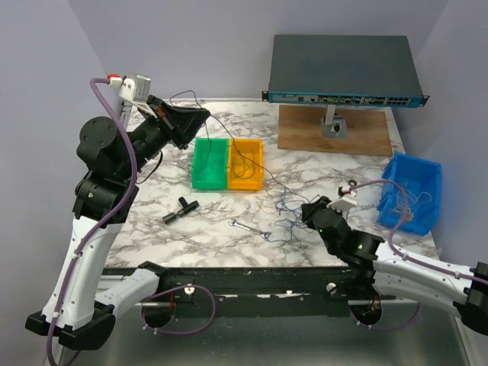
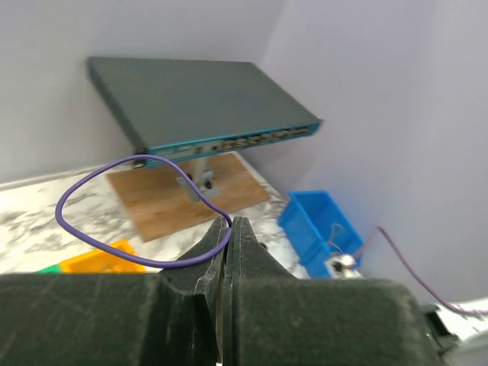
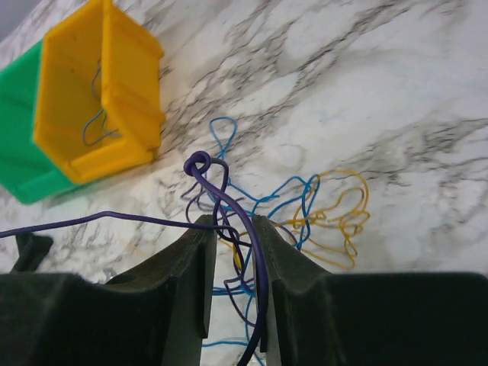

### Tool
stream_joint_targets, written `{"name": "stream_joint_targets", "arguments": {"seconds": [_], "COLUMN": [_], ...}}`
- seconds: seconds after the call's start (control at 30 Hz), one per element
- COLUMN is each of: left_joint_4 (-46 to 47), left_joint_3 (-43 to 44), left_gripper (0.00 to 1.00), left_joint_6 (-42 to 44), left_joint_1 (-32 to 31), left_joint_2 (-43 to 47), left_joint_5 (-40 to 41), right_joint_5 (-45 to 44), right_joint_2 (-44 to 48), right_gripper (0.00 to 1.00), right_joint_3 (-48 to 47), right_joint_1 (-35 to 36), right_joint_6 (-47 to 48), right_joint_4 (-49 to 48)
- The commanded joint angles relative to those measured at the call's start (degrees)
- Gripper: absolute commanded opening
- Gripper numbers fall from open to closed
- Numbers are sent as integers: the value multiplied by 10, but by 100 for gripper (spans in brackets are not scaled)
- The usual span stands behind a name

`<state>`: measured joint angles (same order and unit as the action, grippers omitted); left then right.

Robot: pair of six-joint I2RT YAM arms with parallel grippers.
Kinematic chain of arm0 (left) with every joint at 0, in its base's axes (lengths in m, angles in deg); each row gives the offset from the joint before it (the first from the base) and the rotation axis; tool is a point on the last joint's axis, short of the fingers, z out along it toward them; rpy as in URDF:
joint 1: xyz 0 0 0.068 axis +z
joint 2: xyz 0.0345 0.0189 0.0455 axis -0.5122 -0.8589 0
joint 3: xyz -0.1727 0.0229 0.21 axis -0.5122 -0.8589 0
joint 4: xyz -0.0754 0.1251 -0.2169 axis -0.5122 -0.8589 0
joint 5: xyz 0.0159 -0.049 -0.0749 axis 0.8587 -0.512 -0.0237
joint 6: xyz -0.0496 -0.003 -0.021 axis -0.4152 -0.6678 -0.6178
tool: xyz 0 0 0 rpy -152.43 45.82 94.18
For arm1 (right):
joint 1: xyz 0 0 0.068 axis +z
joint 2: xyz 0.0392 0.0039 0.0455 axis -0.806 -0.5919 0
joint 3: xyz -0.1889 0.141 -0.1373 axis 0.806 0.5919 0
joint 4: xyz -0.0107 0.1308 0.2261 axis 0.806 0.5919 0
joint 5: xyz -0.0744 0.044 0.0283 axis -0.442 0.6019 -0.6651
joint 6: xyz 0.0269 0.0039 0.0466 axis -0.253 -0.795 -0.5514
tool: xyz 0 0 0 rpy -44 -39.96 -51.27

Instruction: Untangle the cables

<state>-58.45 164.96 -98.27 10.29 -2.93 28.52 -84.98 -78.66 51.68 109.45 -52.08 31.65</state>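
Note:
The cables [image 1: 286,213] lie as a loose tangle of thin blue, purple and yellow wires on the marble table, right of centre; they also show in the right wrist view [image 3: 305,200]. My left gripper [image 1: 204,114] is raised at the back left, shut on a purple wire [image 2: 152,264] that loops out of its tips [image 2: 229,223]. A thin strand runs from there down to the tangle. My right gripper [image 1: 303,216] sits low over the tangle, its jaws [image 3: 229,221] a little apart, with a purple wire [image 3: 253,236] running between them along the right finger.
A green bin [image 1: 210,162] and an orange bin [image 1: 246,164] stand mid-table; the orange one holds a wire [image 3: 95,126]. A steel wrench [image 1: 252,227] and a black T-piece [image 1: 179,208] lie near the front. A blue bin [image 1: 412,191] sits right. A network switch [image 1: 343,72] stands on a wooden board [image 1: 335,133].

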Motion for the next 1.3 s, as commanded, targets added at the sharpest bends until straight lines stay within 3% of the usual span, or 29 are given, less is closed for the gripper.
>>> {"name": "stream_joint_targets", "arguments": {"seconds": [0.0, 0.13, 0.23, 0.33, 0.53, 0.57, 0.63, 0.67, 0.77, 0.87, 0.97, 1.1, 1.27], "left_joint_4": [-41, -76, -105, -103, -85, -85, -73, -72, -44, -30, -27, -29, -55], "left_joint_3": [-2, 5, 6, -21, -50, -48, -51, -51, -57, -55, -54, -60, -47], "left_gripper": [0, 0, 0, 0, 0, 0, 0, 0, 0, 0, 0, 0, 0], "left_joint_6": [24, 46, 51, 41, 38, 38, 42, 39, 42, 41, 43, 56, 77], "left_joint_1": [15, 20, 24, 29, 42, 42, 43, 43, 43, 43, 42, 43, 42], "left_joint_2": [18, 29, 37, 60, 62, 56, 49, 46, 38, 25, 14, 9, -11], "left_joint_5": [136, 226, 324, 412, 362, 346, 302, 286, 188, 103, 38, 12, -6], "right_joint_5": [-137, -187, -207, -234, -239, -238, -232, -227, -183, -103, -11, 19, 98], "right_joint_2": [45, 32, 1, -43, -91, -92, -85, -77, -35, 27, 86, 98, 43], "right_gripper": [32, 20, 30, 28, 29, 32, 54, 68, 84, 85, 86, 86, 86], "right_joint_3": [-22, -61, -88, -115, -143, -145, -149, -148, -138, -110, -87, -100, -130], "right_joint_1": [-3, -5, -8, -10, -11, -11, -11, -11, -10, -10, -11, -11, -11], "right_joint_6": [-93, -195, -273, -451, -459, -447, -412, -360, -154, 48, 173, 224, 278], "right_joint_4": [207, 332, 407, 538, 561, 557, 540, 504, 373, 228, 118, 90, 57]}}
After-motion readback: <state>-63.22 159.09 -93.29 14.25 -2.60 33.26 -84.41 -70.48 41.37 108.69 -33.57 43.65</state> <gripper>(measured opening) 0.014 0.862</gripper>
